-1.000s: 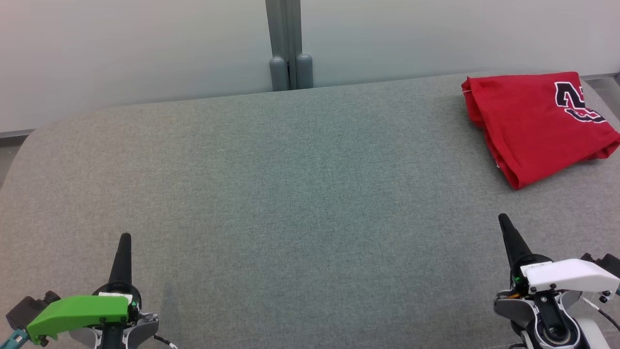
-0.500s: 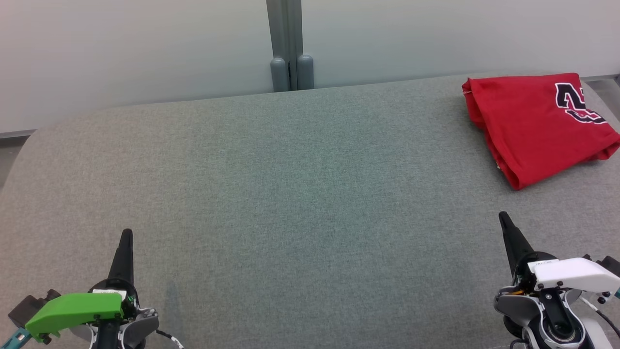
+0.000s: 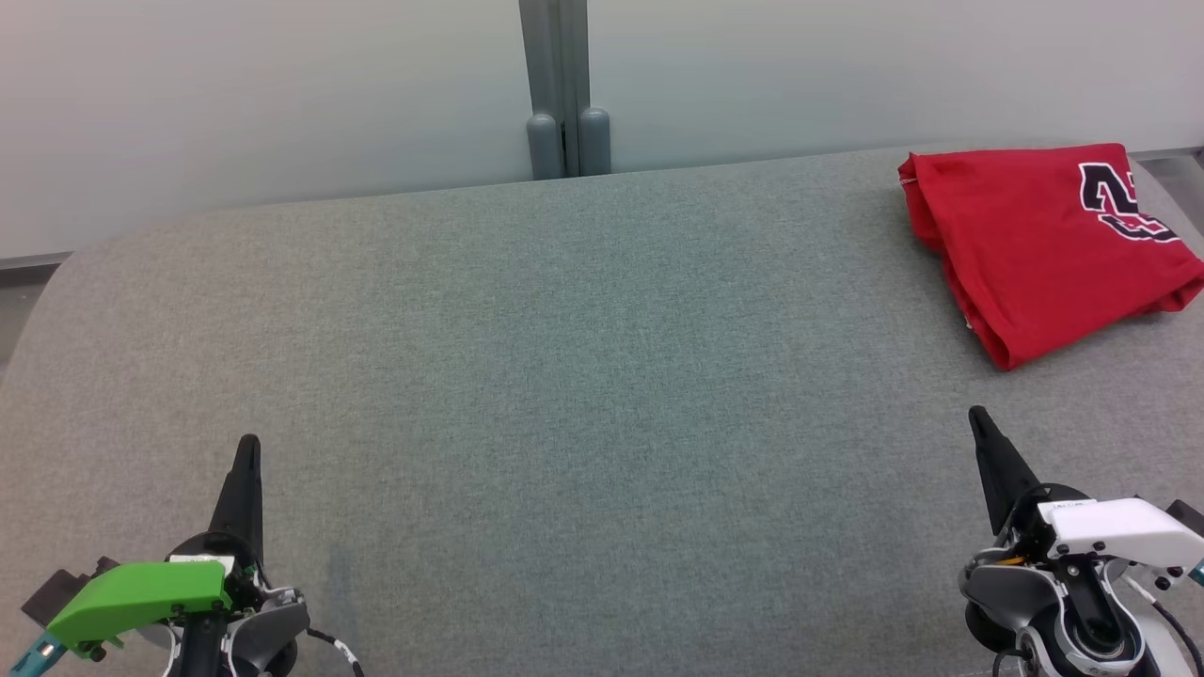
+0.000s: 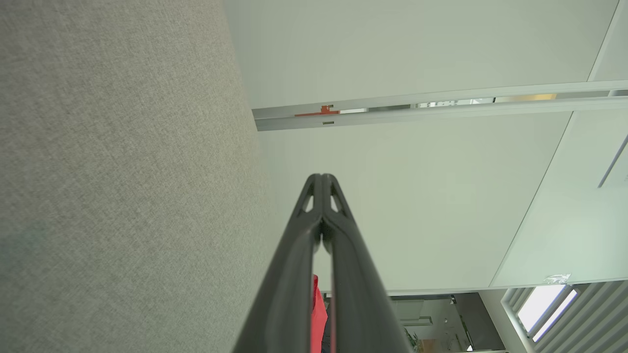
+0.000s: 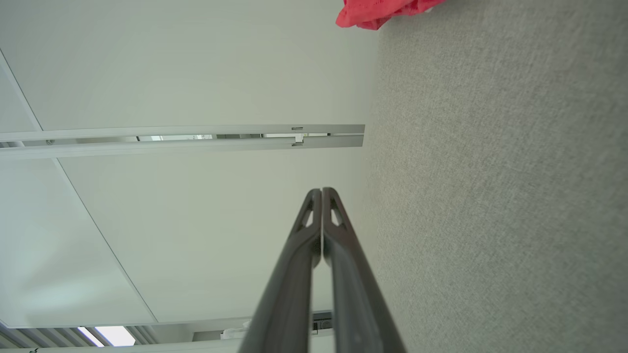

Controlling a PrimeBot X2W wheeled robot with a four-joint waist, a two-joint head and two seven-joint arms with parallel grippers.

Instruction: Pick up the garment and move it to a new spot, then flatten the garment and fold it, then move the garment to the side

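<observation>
The garment [image 3: 1044, 249] is a red shirt with dark lettering, folded into a compact rectangle at the far right of the grey table [image 3: 564, 357]. A corner of the garment [image 5: 378, 12] shows at the top of the right wrist view, and a sliver of the garment [image 4: 318, 318] peeks between the fingers in the left wrist view. My left gripper [image 3: 247, 444] hovers at the lower left, shut and holding nothing. My right gripper [image 3: 976, 416] sits at the lower right, shut and empty, well short of the shirt. Both pairs of fingertips touch, left gripper [image 4: 321, 177] and right gripper [image 5: 321, 191].
A pale wall with a grey vertical post [image 3: 562, 89] runs behind the table's far edge. The table's left end is a flat edge with the floor [image 3: 14, 301] beyond it. The wide middle of the fabric surface is bare.
The left gripper has crept slightly forward and the right gripper barely so. The garment lies still.
</observation>
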